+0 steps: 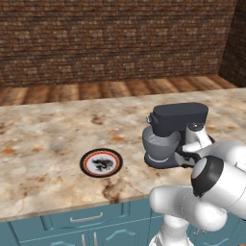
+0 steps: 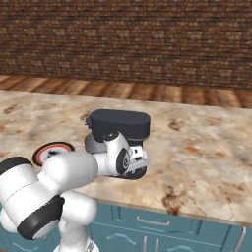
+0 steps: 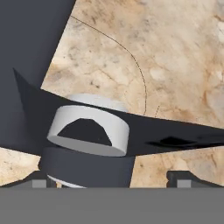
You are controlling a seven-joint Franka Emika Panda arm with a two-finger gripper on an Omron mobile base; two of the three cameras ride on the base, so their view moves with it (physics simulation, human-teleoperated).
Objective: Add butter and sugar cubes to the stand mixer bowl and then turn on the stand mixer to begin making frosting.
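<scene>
The white arm reached in low at the stand mixer (image 1: 178, 129), its gripper (image 3: 111, 183) tucked close against the machine's flat base and pointing down at the marbled desk (image 1: 48, 139), with its fingers (image 3: 181, 178) spread wide and holding nothing. In the hand view a pale round knob (image 3: 89, 131) on the mixer's dark body stood just above the fingers, suggesting that the robot was lining up to switch the machine on. The stand mixer bowl (image 1: 161, 144) sat in place under the tilting head, near the desk's front edge, though its contents could not be made out. The black-and-red-rimmed plate (image 1: 101, 163) lay apart to the mixer's left, bare but for its dark centre pattern, with no yellow butter or sugar cubes visible on it. That pointed to the ingredients having gone in already, leaving only the start of mixing. The elbow was folded back over the blue cabinet fronts (image 1: 77, 223).
</scene>
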